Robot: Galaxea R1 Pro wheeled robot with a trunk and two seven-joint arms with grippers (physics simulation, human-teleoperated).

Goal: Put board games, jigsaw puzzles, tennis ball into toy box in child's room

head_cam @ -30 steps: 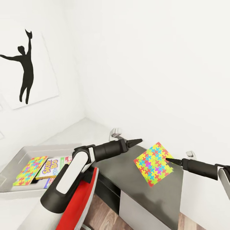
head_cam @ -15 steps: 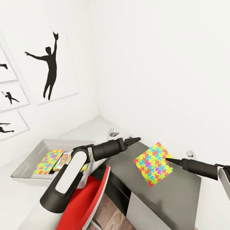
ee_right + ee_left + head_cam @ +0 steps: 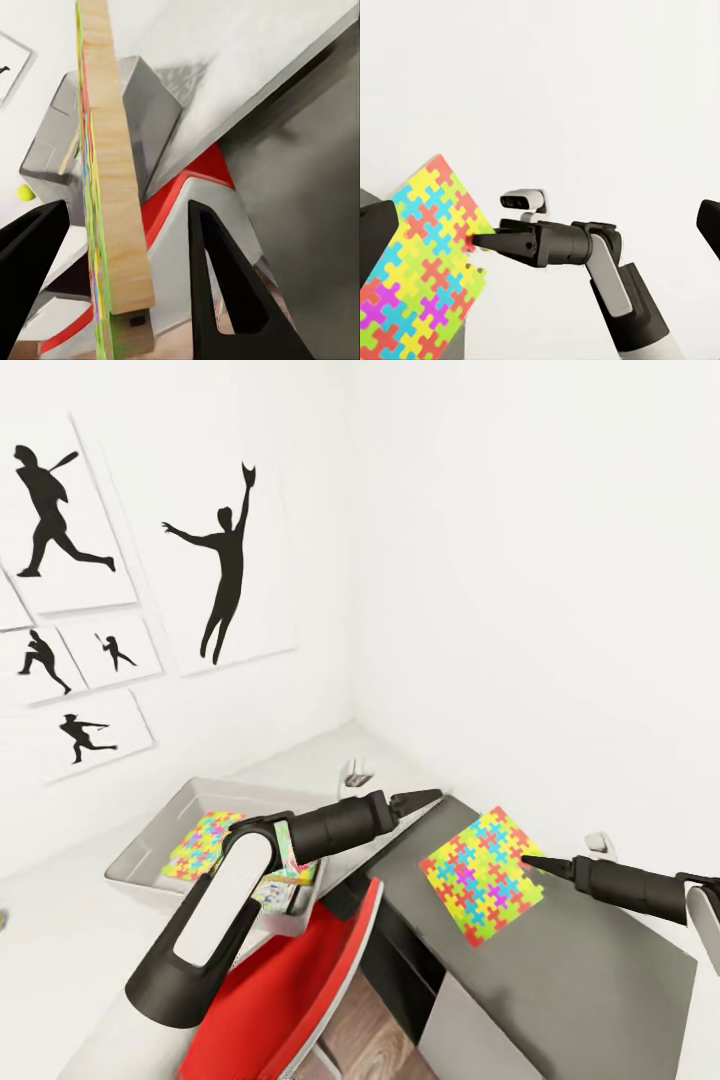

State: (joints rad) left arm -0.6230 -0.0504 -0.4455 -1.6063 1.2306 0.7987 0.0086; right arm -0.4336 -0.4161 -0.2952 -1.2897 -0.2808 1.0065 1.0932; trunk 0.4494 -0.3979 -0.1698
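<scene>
**While the right gripper holds a puzzle box in the air, the toy box stands on the pale table**

As the head view shows, the right gripper [image 3: 528,859] holds one jigsaw puzzle box [image 3: 481,874] by its edge, lifted and tilted above the dark grey cabinet section [image 3: 590,970], on the side of it nearer the toy box [image 3: 150,850]. In the right wrist view this puzzle box [image 3: 105,187] stands edge-on between the two black fingers [image 3: 225,292], which are spread to both sides of it; if the pads really press on it I cannot tell from that picture, but the box hangs from the fingertips in the left wrist view, where the right gripper [image 3: 478,241] meets the box's [image 3: 420,262] edge.

The left gripper [image 3: 425,798] points between the toy box and the held puzzle box, above the table [image 3: 60,930] edge, with nothing in it. Its fingers look nearly together in the head view, yet in the left wrist view the two dark fingertips [image 3: 375,236] sit far apart at the two sides, so it is open.

The toy box rests on the table near the room's corner. Inside it lies a second jigsaw puzzle box [image 3: 205,840], and beside that some other flat boxes, partly hidden by the left arm. A small yellow-green tennis ball [image 3: 25,193] lies on the table just beside the toy box. A red chair [image 3: 300,980] stands in front of the toy box, and black baseball-player pictures [image 3: 225,575] hang on the wall behind it
</scene>
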